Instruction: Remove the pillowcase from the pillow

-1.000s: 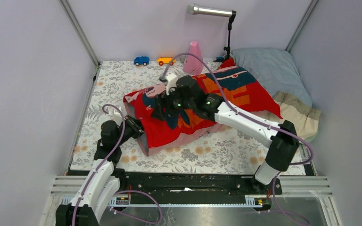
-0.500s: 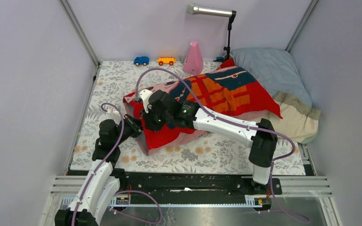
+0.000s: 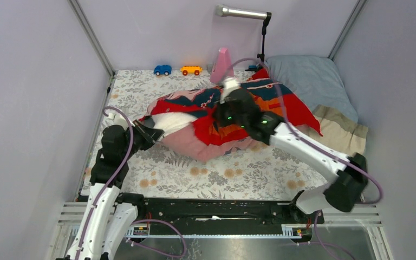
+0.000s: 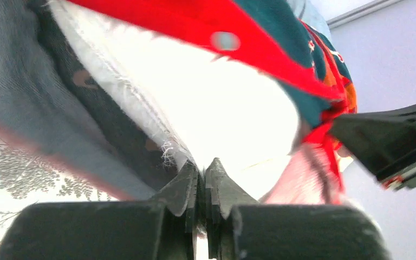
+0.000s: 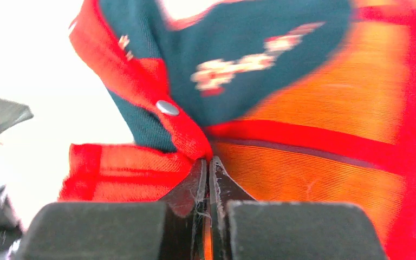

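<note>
The pillowcase (image 3: 265, 105), red, orange and teal, lies bunched across the middle of the floral mat. Its pink inside (image 3: 206, 147) shows below. The white pillow (image 3: 169, 121) sticks out of its left end. My left gripper (image 3: 145, 131) is shut at that bare white end. In the left wrist view the jaws (image 4: 202, 165) pinch cloth where the pillow (image 4: 222, 119) meets the pillowcase's grey inner layer (image 4: 59, 124). My right gripper (image 3: 219, 118) is shut on the pillowcase's red hem (image 5: 187, 132), beside a metal snap (image 5: 167, 108).
A grey-blue pillow with a beige end (image 3: 317, 84) lies at the back right, touching the pillowcase. Two toy cars (image 3: 162, 70) (image 3: 190, 70), a pink cone (image 3: 222, 64) and a lamp stand (image 3: 262, 40) line the back wall. Walls close in on both sides.
My right gripper shut on the pillowcase near its left end and drew it right and back, baring the white pillow. The left arm pulled slightly left while staying shut.
</note>
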`<state>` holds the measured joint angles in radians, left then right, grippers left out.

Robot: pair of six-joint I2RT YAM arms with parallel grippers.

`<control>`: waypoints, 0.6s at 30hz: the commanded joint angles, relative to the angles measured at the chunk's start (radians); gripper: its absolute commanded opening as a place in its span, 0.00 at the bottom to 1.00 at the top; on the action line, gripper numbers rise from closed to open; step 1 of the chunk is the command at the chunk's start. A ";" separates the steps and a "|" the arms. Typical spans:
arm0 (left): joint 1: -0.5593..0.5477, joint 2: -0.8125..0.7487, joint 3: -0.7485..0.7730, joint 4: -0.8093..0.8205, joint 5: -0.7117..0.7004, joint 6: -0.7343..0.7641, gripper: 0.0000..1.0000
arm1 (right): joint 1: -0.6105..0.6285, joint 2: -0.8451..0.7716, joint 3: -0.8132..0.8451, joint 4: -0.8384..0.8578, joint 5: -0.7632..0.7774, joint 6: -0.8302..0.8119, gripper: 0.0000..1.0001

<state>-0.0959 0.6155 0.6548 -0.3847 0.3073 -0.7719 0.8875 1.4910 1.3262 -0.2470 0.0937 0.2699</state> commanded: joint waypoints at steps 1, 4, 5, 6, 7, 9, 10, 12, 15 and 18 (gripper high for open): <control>0.018 -0.052 0.135 -0.024 -0.201 0.086 0.00 | -0.175 -0.157 -0.144 -0.025 0.252 0.049 0.00; 0.018 -0.021 0.183 -0.079 -0.240 0.107 0.00 | -0.186 -0.219 -0.191 -0.037 0.446 0.103 0.00; 0.018 -0.007 0.202 -0.095 -0.242 0.111 0.00 | -0.188 -0.239 -0.207 -0.034 0.465 0.109 0.00; 0.018 0.005 0.216 -0.106 -0.238 0.113 0.00 | -0.188 -0.263 -0.221 -0.013 0.441 0.101 0.00; 0.018 0.012 0.223 -0.107 -0.226 0.113 0.00 | -0.188 -0.284 -0.240 0.022 0.365 0.073 0.00; 0.018 0.016 0.215 -0.080 -0.178 0.100 0.00 | -0.189 -0.320 -0.267 0.085 0.115 0.018 0.09; 0.018 0.013 0.200 -0.050 -0.137 0.083 0.00 | -0.187 -0.324 -0.268 0.106 -0.038 -0.008 0.19; 0.018 0.005 0.160 0.026 -0.054 0.047 0.00 | -0.178 -0.300 -0.227 0.083 -0.241 -0.006 0.30; 0.018 0.011 0.107 0.159 0.092 -0.038 0.00 | -0.073 -0.222 -0.065 -0.082 -0.264 -0.054 0.55; 0.016 0.059 0.111 0.243 0.202 -0.085 0.00 | 0.076 -0.183 0.050 -0.147 -0.167 -0.113 0.84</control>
<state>-0.0845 0.6502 0.7444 -0.4309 0.3328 -0.7700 0.8104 1.2778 1.2240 -0.3016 -0.0292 0.2527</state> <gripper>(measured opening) 0.044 0.763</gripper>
